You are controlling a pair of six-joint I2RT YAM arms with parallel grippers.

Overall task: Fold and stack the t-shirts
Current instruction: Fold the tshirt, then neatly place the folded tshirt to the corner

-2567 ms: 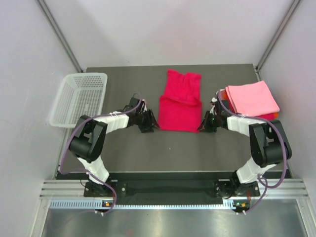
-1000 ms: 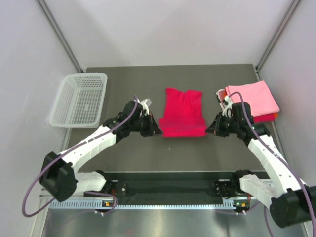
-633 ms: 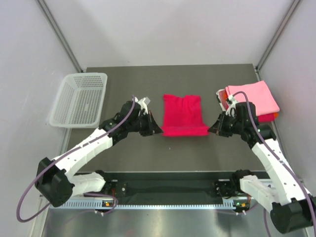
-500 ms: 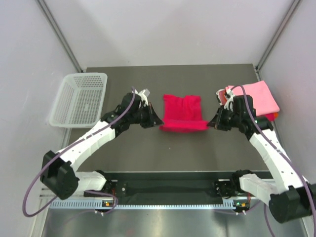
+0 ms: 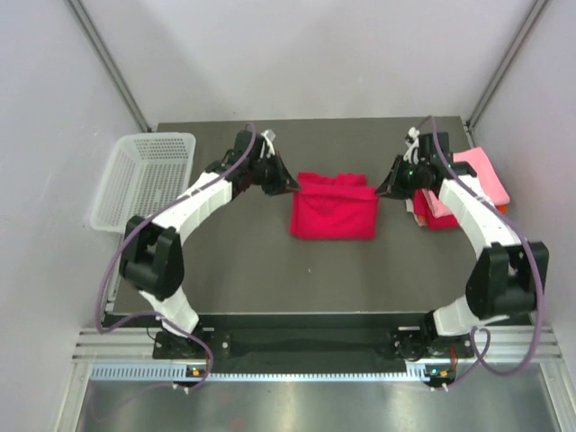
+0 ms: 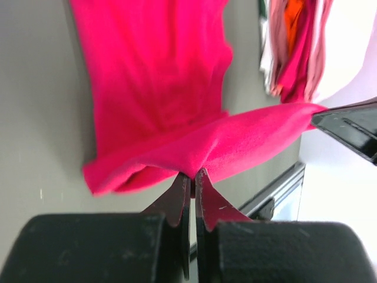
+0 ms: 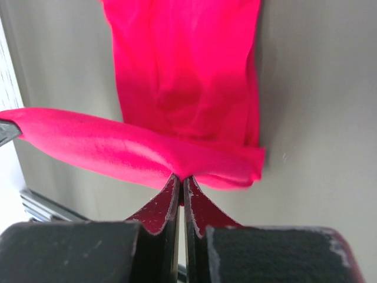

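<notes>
- Crimson-magenta t-shirt lies mid-surface, with one edge lifted and stretched taut between both arms above the cloth's far end.
- Left fingers are clamped together on that edge's left corner, and right fingers are clamped on its right corner.
- To fold well, both corners should probably come down together and level, so the edge lands square on the far end before either side releases.
- Uneven pull would likely skew the fold.
- Folded stack sits at the far right.
</notes>
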